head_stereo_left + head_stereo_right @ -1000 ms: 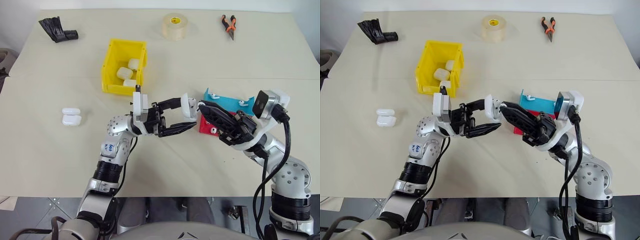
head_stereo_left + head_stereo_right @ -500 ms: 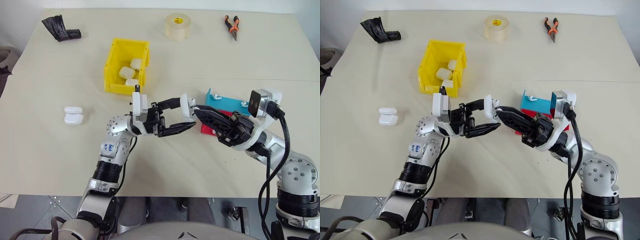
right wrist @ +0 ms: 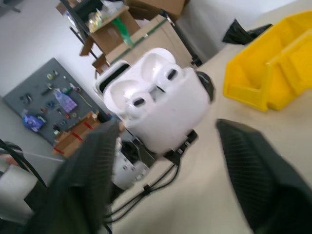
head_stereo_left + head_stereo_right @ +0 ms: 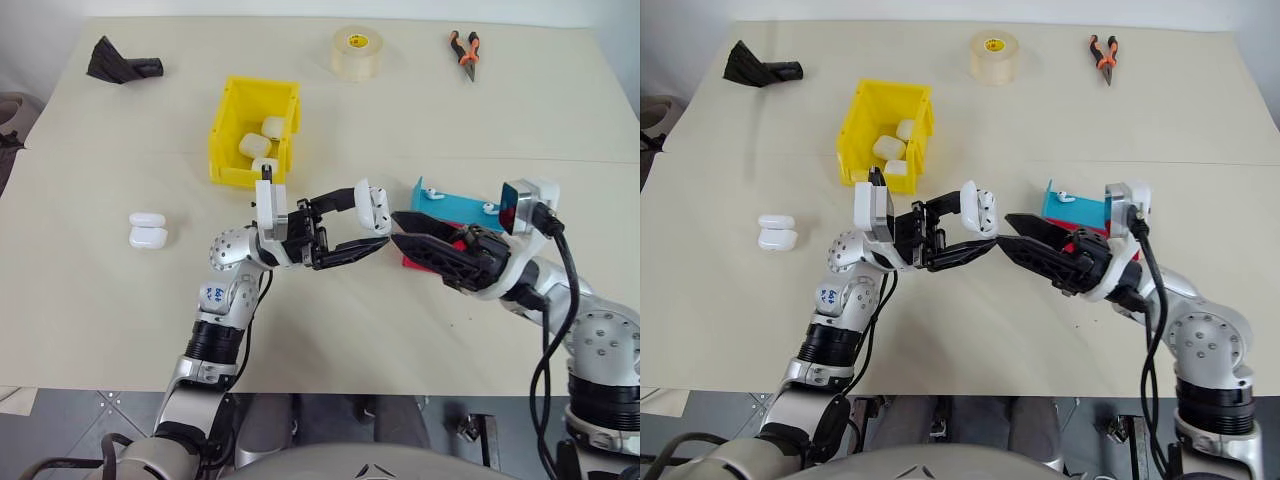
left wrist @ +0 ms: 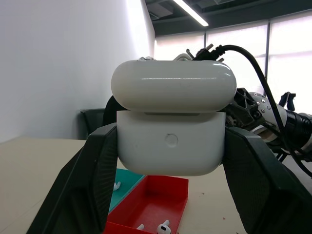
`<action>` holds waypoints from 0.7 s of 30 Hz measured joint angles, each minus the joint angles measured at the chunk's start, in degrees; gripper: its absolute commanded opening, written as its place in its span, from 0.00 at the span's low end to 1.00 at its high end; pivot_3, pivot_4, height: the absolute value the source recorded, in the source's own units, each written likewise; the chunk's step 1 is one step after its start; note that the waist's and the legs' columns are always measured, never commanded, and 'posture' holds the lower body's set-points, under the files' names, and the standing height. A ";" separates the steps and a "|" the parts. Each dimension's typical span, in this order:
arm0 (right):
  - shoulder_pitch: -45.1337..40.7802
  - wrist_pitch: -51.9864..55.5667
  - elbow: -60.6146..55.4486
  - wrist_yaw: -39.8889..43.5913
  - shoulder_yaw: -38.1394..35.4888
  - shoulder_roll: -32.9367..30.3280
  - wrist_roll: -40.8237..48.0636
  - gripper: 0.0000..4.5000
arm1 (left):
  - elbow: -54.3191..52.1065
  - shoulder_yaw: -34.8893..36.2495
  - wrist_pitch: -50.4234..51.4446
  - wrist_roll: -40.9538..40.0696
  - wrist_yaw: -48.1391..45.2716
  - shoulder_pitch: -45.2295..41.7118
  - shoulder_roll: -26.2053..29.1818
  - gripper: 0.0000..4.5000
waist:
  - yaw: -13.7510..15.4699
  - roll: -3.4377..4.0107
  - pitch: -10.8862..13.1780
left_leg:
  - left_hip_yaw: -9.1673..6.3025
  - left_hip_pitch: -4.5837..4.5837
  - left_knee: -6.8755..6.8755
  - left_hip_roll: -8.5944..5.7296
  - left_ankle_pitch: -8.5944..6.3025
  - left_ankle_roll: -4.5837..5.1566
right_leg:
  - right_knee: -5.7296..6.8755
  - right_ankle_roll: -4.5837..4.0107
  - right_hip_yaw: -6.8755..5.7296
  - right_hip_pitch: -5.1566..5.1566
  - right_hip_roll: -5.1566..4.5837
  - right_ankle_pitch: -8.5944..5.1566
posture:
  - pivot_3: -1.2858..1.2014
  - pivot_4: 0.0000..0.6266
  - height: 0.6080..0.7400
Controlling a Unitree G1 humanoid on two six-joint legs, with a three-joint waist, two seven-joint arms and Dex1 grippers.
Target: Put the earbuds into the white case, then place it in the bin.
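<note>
Earbuds (image 3: 169, 74) sat in their sockets in the white case (image 4: 372, 206), whose lid stood open; one was seated in each socket, as the right wrist view showed. The left gripper (image 4: 378, 222) was clenched on the case, one black finger pressed against each side of its body, holding it up above the table (image 4: 120, 310) near the middle of the scene. The right gripper (image 4: 400, 228) was released, its two fingers spread apart, pointing left toward the case and just beside it without gripping it.

Farther back and to the left stood the bin (image 4: 228, 140), bright yellow, with three white cases (image 4: 252, 146) lying inside it. It was well apart from the held case. On the left side of the table lay one more white case (image 4: 146, 230), its lid open.

To the right of the grippers lay a blue tray (image 4: 452, 205) with a loose earbud (image 4: 429, 192) on it near its far left corner, and a red tray (image 4: 411, 259) just near of it, partly hidden by the right arm. In the left wrist view the red tray held further loose buds (image 5: 162, 227).

Along the far edge of the table were a black object (image 4: 118, 62) at the left, a roll of tape (image 4: 356, 51) in the middle and orange-handled pliers (image 4: 464, 48) at the right.
</note>
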 measured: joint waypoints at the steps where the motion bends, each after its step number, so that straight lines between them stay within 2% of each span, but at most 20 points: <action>1: 0.16 -0.95 0.35 1.13 -0.81 -0.73 -1.40 0.98 | -0.77 0.04 0.41 0.00 -0.13 0.27 1.14 0.62 | -0.04 0.00 0.00 | 0.00 0.00 0.00 0.00 0.00 0.00 | 0.00 0.00 0.00 0.00 0.00 0.00 | 0.52 0.24 1.00; 3: 0.25 -2.47 1.96 2.51 -2.05 -2.06 -3.72 0.96 | -1.92 0.12 1.01 0.22 -0.27 0.86 3.51 0.62 | -0.10 0.00 0.00 | 0.02 0.03 -0.02 0.01 0.00 0.00 | 0.01 0.00 0.01 0.00 0.00 0.00 | 0.52 0.24 1.00; 5: 0.43 -3.85 3.88 4.06 -2.83 -3.78 -6.70 0.85 | -2.55 -0.03 1.32 1.72 -0.15 1.53 6.59 0.62 | -0.11 0.00 0.00 | 0.02 0.03 -0.03 0.02 0.00 0.00 | 0.00 0.00 0.00 0.00 0.01 0.00 | 0.52 0.24 1.00; 8: 1.28 -6.35 5.11 8.04 -2.57 -6.72 -12.44 0.61 | -3.57 -1.38 1.52 6.19 0.33 1.77 11.62 0.62 | -0.03 0.00 0.00 | 0.04 0.03 -0.02 0.00 0.00 0.00 | 0.00 0.00 0.02 0.00 0.00 0.00 | 0.52 0.24 1.00; 11: 0.72 -8.79 5.17 11.67 -0.73 -7.04 -16.04 0.39 | -3.63 -4.00 1.99 11.96 0.85 0.88 16.02 0.62 | 0.06 0.00 0.00 | 0.04 0.02 -0.02 0.00 0.00 0.00 | 0.00 0.00 0.01 0.00 0.00 0.00 | 0.52 0.24 1.00; 16: -3.06 -12.06 2.31 15.33 5.16 -6.58 -20.84 0.01 | -3.75 -8.79 2.58 17.60 1.26 -3.73 16.97 0.62 | -0.07 0.00 0.00 | 0.03 0.02 -0.02 0.00 0.00 0.00 | 0.00 0.00 0.01 0.00 0.01 0.00 | 0.52 0.24 1.00; 21: -7.39 -11.68 0.19 14.48 8.71 -4.39 -21.84 0.01 | -3.76 -11.03 5.84 19.00 3.36 -4.88 14.71 0.62 | -0.04 -0.01 0.01 | 0.02 0.01 -0.01 0.01 0.00 0.00 | 0.01 0.00 0.00 0.00 0.01 0.00 | 0.52 0.24 1.00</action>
